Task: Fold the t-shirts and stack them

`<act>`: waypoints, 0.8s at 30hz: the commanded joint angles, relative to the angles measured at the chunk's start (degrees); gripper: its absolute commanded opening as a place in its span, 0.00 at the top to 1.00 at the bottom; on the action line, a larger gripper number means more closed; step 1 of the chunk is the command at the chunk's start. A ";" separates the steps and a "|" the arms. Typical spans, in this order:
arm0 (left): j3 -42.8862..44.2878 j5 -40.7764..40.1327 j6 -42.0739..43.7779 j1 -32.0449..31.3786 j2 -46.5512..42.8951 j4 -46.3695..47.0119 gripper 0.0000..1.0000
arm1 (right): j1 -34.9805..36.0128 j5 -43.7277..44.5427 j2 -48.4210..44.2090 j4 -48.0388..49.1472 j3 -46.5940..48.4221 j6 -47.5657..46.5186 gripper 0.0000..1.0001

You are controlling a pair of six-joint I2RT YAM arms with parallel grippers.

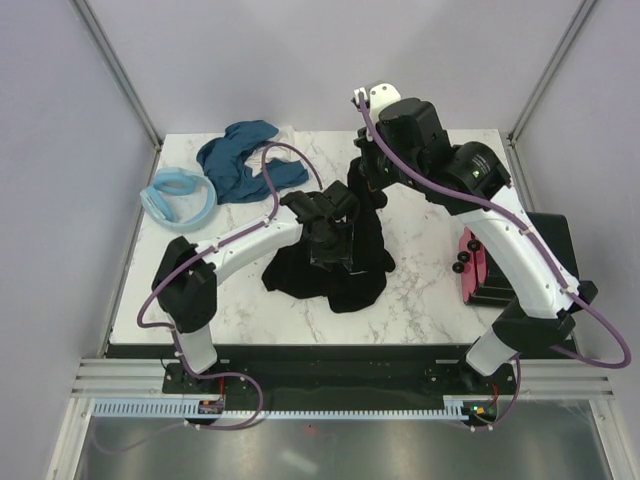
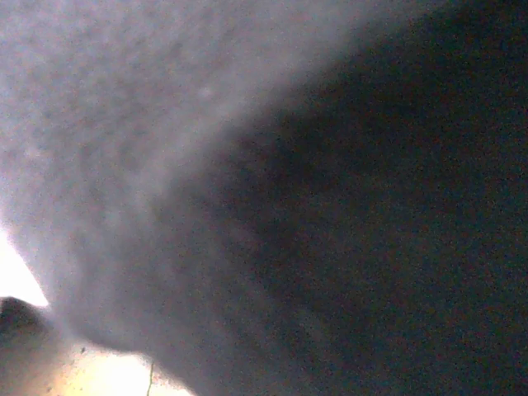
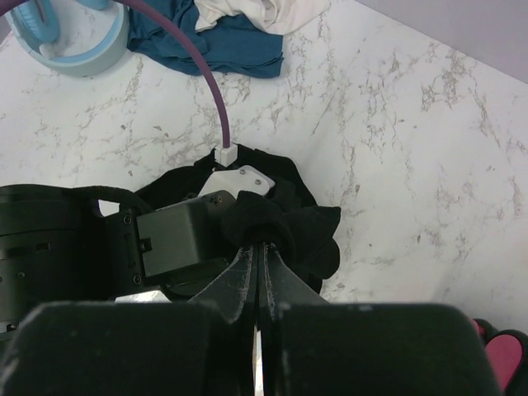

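Note:
A black t-shirt (image 1: 335, 270) lies bunched in the middle of the marble table (image 1: 430, 210). One part of it is pulled up into a peak, and my right gripper (image 3: 262, 244) is shut on that peak; in the top view the right gripper (image 1: 360, 172) hangs above the heap. My left gripper (image 1: 328, 245) is held over the same cloth just below; its fingers are part open. Dark cloth (image 2: 371, 214) fills the left wrist view, so its jaws do not show. A teal-blue t-shirt (image 1: 240, 162) lies crumpled at the back left, with white cloth (image 3: 264, 12) beside it.
A light blue ring-shaped thing (image 1: 178, 195) lies at the left edge next to the teal shirt. A red block with black knobs (image 1: 468, 265) and a black box (image 1: 548, 245) stand at the right edge. The left arm's purple cable (image 1: 275, 185) arcs over the teal shirt.

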 commanded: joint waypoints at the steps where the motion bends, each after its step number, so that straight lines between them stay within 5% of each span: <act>1: -1.57 1.21 1.35 -0.33 2.66 2.39 0.43 | -0.45 0.90 0.83 0.40 2.04 -0.71 1.00; 24: -6.76 -2.12 2.75 -2.44 7.76 2.75 0.44 | -3.44 0.28 2.94 2.07 3.80 -0.88 1.00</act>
